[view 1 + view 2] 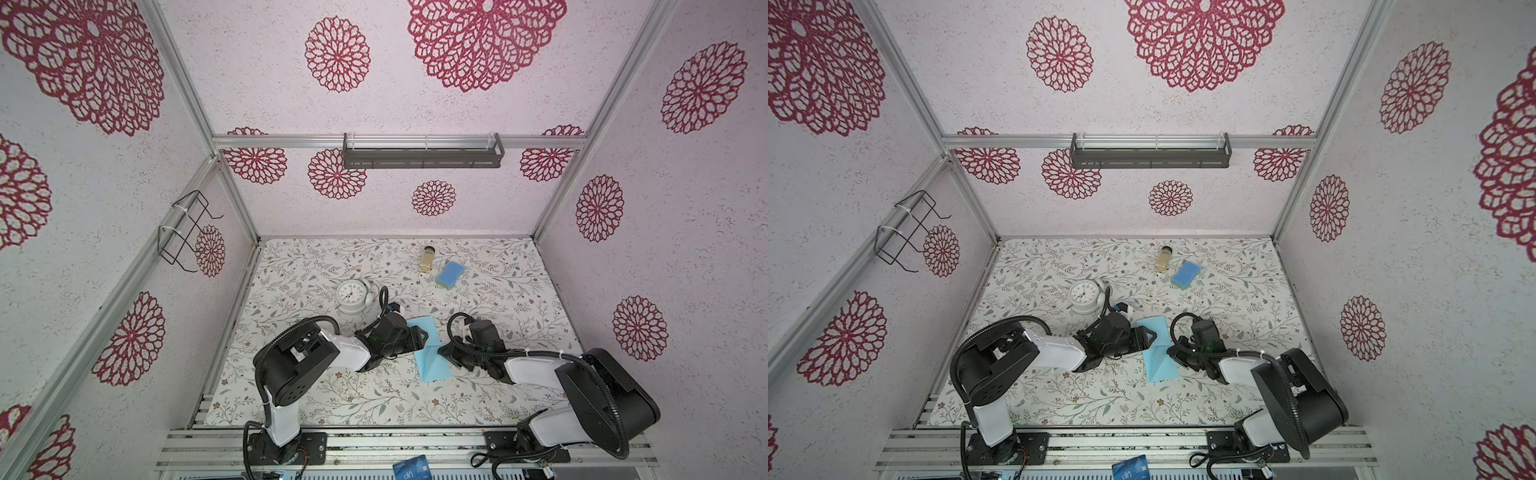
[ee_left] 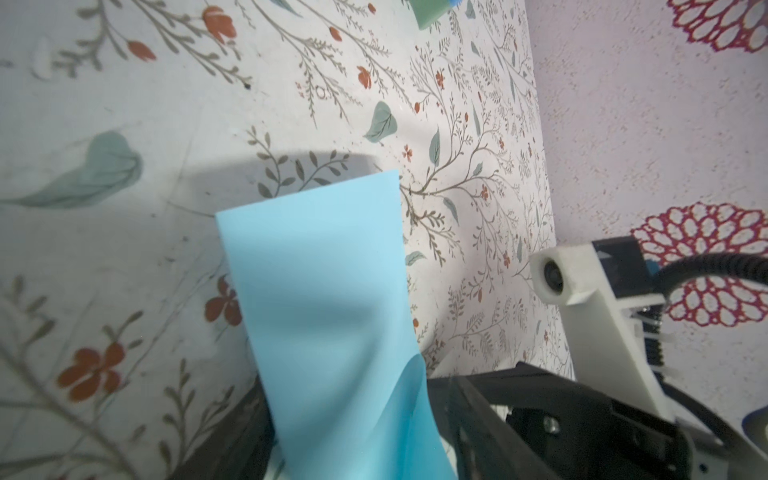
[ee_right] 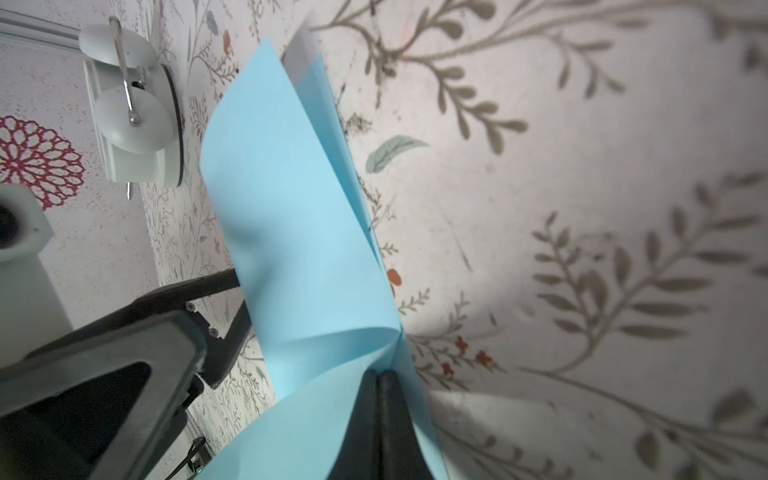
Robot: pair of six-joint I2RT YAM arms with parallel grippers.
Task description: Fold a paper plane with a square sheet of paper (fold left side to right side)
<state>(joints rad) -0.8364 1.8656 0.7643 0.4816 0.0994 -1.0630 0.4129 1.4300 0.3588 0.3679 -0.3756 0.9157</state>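
L-to-R fold in hand: R gripper (image 3: 380, 376) clamped on square sheet of paper (image 1: 432, 353). L gripper (image 1: 420, 334) fingers apart round it. Next, I'd say: align edges, press crease.

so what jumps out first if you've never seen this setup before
The light blue sheet of paper in the middle of the floral table, curled over in a half-made fold, with the jaws of the right gripper shut on its crease. Then the big red flower medallions across the pale walls, and the white alarm clock left of centre behind the paper.
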